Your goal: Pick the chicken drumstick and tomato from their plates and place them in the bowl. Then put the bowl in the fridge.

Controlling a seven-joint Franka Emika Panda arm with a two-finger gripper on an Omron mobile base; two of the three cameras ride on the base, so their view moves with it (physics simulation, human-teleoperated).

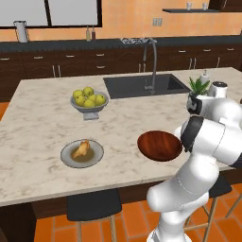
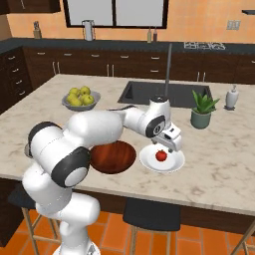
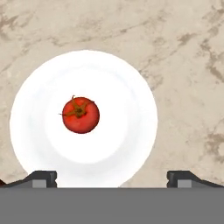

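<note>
Tomato (image 3: 80, 114) rests slightly off-centre on the white plate (image 3: 131, 87), stem side up; the gripper (image 3: 111, 178) hovers above it with fingers spread wide and nothing between them. In the right base view the tomato (image 2: 161, 156) sits on the white plate (image 2: 174, 164) just beside the wooden bowl (image 2: 113, 157), directly under the gripper (image 2: 167, 144).

Likely faults from this position: the tomato lies to one side of the midline between the fingertips, so a straight descent may close on its flank and roll it across the plate; the skin is smooth and glossy, the body round, so an off-centre pinch could squeeze it out; a descent too deep may strike the plate and shift it on the counter (image 3: 188, 52).

Chicken drumstick (image 1: 81, 150), lumpy, golden-tan and tapered, lies on the grey plate (image 1: 97, 156), well apart from the bowl (image 1: 158, 145); its irregular form will probably offer better purchase. Counter: veined, matte marble.
</note>
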